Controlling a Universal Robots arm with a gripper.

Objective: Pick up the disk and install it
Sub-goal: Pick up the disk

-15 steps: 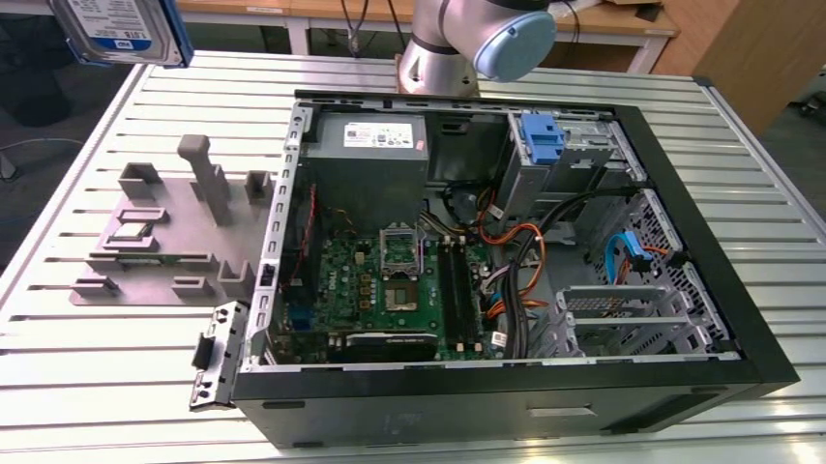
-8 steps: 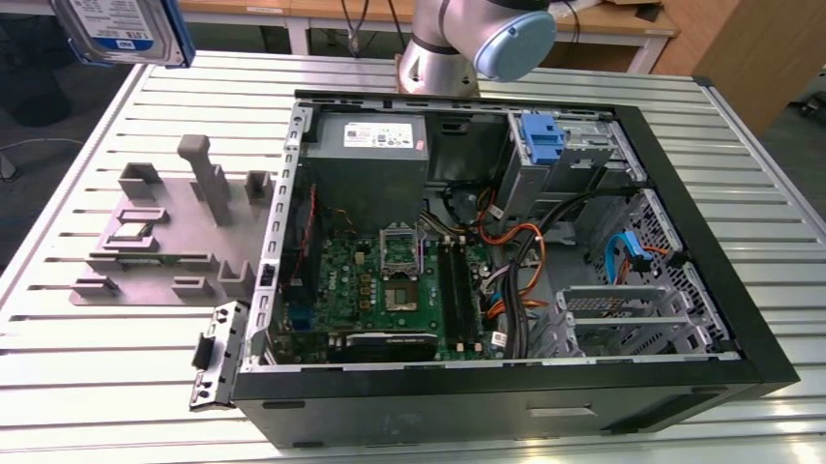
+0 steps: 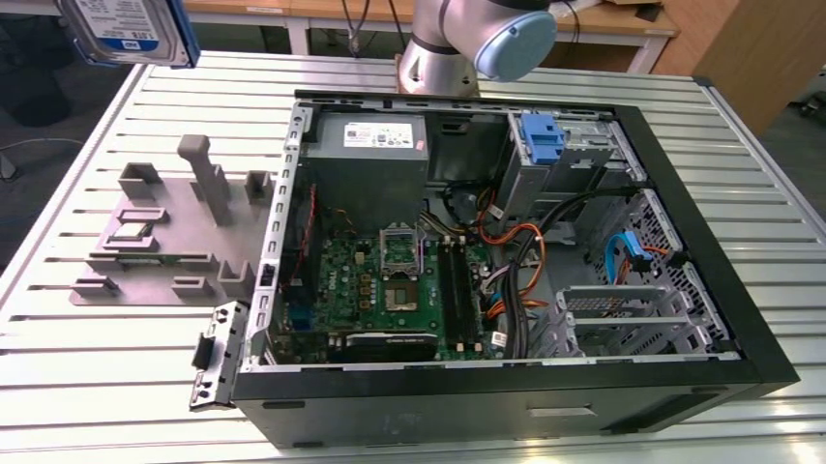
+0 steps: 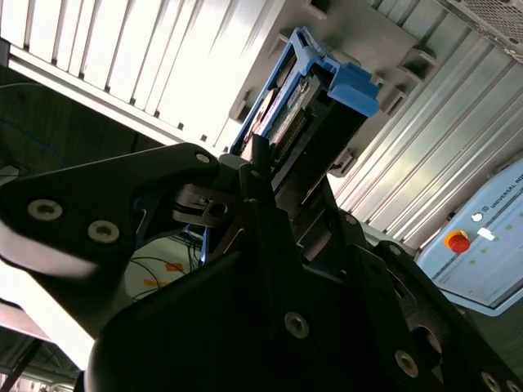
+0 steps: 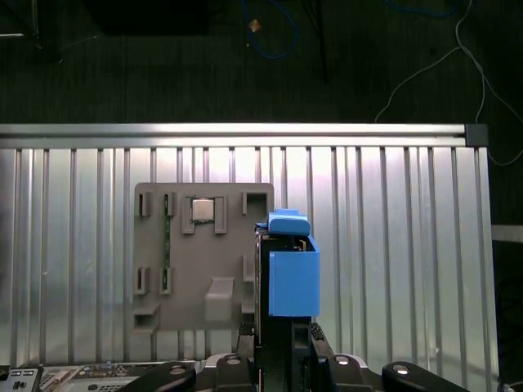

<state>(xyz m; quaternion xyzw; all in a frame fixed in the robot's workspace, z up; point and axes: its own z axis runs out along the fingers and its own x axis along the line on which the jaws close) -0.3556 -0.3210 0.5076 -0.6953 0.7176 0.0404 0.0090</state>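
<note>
One disk (image 3: 130, 29) hangs in the air at the top of the exterior view's left, above the far corner of the table (image 3: 103, 387), its label face towards the camera and its blue carrier frame showing along the edges. In the first wrist view the disk (image 5: 290, 278) is seen edge-on, and the single gripper (image 5: 282, 335) has its jaws clamped on it, one on each side. The second wrist view shows the same hold: the disk (image 4: 327, 106) sticks out beyond the gripper (image 4: 270, 188), clear of the table's ribbed surface.

Below the disk, one grey fixture plate (image 3: 168, 237) lies flat on the table, with several upright pegs and one small silver square part (image 3: 133, 230) seated in it.

One open computer case (image 3: 722, 319) lies on its side just beside the plate, towards the exterior view's right. Inside it are one green motherboard (image 3: 387, 280) and one blue bracket (image 3: 544, 143) near the far wall. The one robot arm (image 3: 465, 43) stands behind the case.
</note>
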